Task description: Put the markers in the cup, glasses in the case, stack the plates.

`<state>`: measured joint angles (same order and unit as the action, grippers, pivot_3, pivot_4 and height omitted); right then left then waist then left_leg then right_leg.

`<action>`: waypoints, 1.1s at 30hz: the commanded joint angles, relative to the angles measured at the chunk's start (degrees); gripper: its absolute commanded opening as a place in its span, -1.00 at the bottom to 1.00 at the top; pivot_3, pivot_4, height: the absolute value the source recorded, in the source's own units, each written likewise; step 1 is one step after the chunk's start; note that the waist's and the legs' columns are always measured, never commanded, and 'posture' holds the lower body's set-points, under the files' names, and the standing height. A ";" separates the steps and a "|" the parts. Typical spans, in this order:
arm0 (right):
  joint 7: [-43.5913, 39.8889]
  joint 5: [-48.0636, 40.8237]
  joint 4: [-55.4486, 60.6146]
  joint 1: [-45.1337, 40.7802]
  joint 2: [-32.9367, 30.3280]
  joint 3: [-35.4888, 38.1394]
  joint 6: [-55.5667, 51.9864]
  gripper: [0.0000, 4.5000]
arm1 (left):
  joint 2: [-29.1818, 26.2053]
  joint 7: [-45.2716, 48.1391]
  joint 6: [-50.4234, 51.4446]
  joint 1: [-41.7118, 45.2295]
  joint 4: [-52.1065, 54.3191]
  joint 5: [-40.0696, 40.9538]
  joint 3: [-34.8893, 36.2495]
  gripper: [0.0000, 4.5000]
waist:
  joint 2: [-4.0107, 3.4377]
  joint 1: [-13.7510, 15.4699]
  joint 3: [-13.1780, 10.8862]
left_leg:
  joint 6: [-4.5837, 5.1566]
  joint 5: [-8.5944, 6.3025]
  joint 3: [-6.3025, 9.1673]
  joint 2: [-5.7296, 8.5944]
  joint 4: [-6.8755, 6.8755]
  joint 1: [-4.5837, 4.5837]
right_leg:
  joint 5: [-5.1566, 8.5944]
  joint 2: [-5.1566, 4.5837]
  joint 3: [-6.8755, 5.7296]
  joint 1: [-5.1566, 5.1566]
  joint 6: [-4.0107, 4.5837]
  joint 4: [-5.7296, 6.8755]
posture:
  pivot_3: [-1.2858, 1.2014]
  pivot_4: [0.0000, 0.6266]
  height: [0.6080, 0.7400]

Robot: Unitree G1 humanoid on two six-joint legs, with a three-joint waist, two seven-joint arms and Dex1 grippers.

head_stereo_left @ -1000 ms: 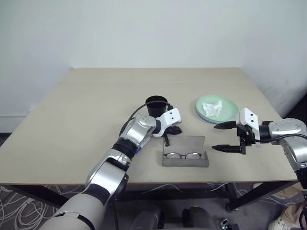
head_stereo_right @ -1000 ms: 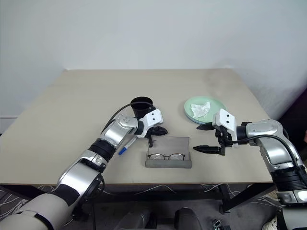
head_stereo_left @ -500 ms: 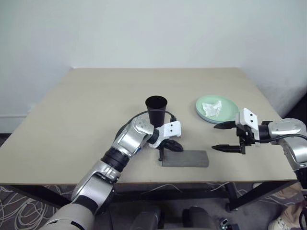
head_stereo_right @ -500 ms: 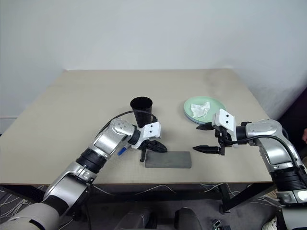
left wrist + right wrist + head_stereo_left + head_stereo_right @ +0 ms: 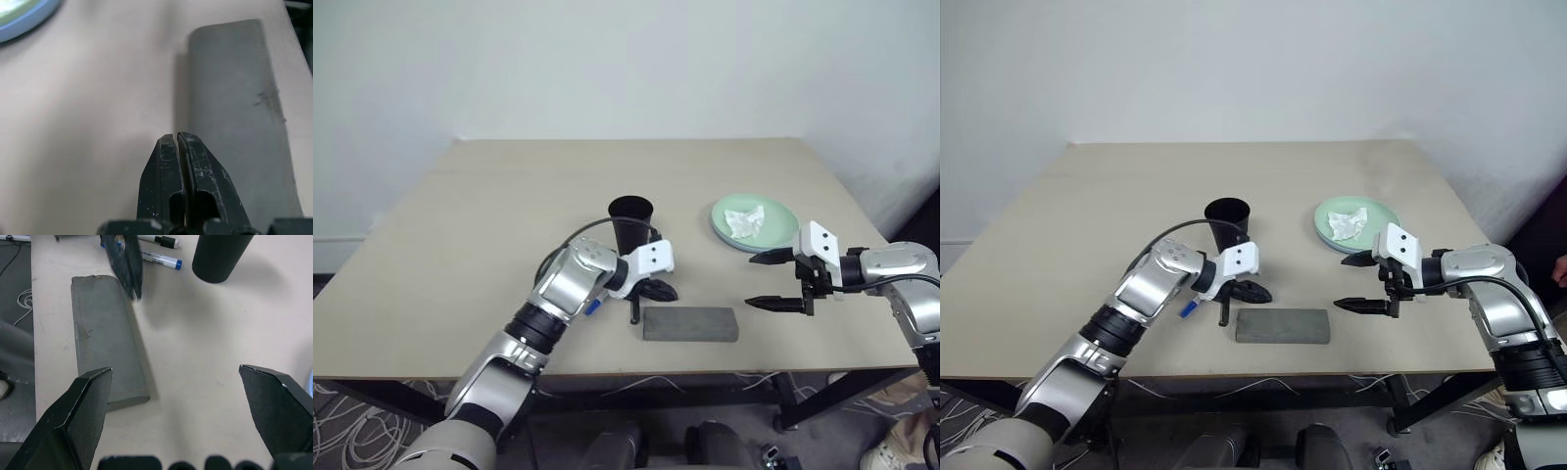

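Note:
The grey case (image 5: 690, 323) lies closed near the table's front edge, so the glasses are hidden. My left gripper (image 5: 668, 292) is shut and empty, hovering just off the case's left end; its pinched fingertips (image 5: 174, 142) show beside the case (image 5: 234, 98). Behind it stands the black cup (image 5: 630, 223). Two markers lie left of the case, one blue-capped (image 5: 161, 258) and one black-capped (image 5: 159, 240). The mint green plate (image 5: 778, 217) sits on the light blue one at the right. My right gripper (image 5: 754, 282) is wide open and empty, right of the case.
A crumpled white tissue (image 5: 744, 220) lies on the green plate. The beige table (image 5: 509, 215) has bare room at the back and left. Its front edge runs just beyond the case. Cables lie on the floor below.
A second ago the case stood open with the glasses inside; its lid is down now. My left gripper has drawn back to the left of it. The right arm has not moved.

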<state>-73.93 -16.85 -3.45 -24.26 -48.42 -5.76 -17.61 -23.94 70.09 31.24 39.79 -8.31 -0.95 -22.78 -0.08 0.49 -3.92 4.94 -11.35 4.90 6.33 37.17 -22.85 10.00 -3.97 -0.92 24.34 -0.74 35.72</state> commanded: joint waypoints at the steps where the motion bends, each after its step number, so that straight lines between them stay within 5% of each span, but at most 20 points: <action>1: 0.03 -0.74 1.62 -1.15 -0.10 1.48 0.16 1.00 | -3.99 0.96 6.38 -2.63 8.21 5.10 4.89 -0.99 | -0.01 0.01 0.00 | 0.00 0.00 0.00 0.00 -0.04 0.03 | 0.00 0.00 0.01 0.00 0.00 0.00 | 0.03 -1.00 0.99; 3: -0.03 -0.70 1.54 -0.98 -0.15 1.56 0.25 1.00 | -5.52 1.76 9.71 -3.90 10.69 8.63 7.05 -0.99 | -0.01 0.02 0.00 | 0.00 0.00 0.00 0.00 -0.09 0.05 | 0.00 0.00 0.01 0.00 0.00 -0.01 | 0.03 -1.00 0.99; 6: -0.21 -0.62 1.24 -1.04 0.02 1.32 0.30 1.00 | -9.72 0.78 13.20 -6.30 13.87 10.52 9.75 -0.73 | 0.00 0.05 -0.01 | -0.01 0.00 0.02 0.01 -0.09 0.04 | 0.00 -0.01 0.00 -0.02 0.01 -0.03 | 0.03 -1.00 0.99; 14: -1.13 0.05 -0.68 -3.00 1.28 0.00 0.89 1.00 | -14.26 -7.12 12.24 -5.48 8.62 9.71 13.77 0.49 | -0.02 0.05 -0.01 | -0.01 0.00 0.01 0.00 -0.08 0.08 | 0.07 -0.01 0.04 -0.07 0.11 -0.03 | 0.03 -1.00 0.99; 33: -0.86 0.41 -1.06 -3.42 2.54 -0.69 1.41 1.00 | -6.02 -16.22 9.58 5.84 -7.70 0.14 2.34 0.49 | 0.00 0.03 0.00 | -0.01 0.00 -0.03 0.04 -0.17 0.08 | -0.01 -0.01 0.06 0.02 -0.01 -0.03 | 0.03 -1.00 0.99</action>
<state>-74.99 -16.13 -5.95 -26.70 -45.88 -7.85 -17.01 -30.19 54.57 40.67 43.65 -15.90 0.23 -20.22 -0.08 0.52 -3.92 4.93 -11.35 4.87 6.38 37.00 -22.77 10.00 -3.98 -0.85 24.37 -0.75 35.70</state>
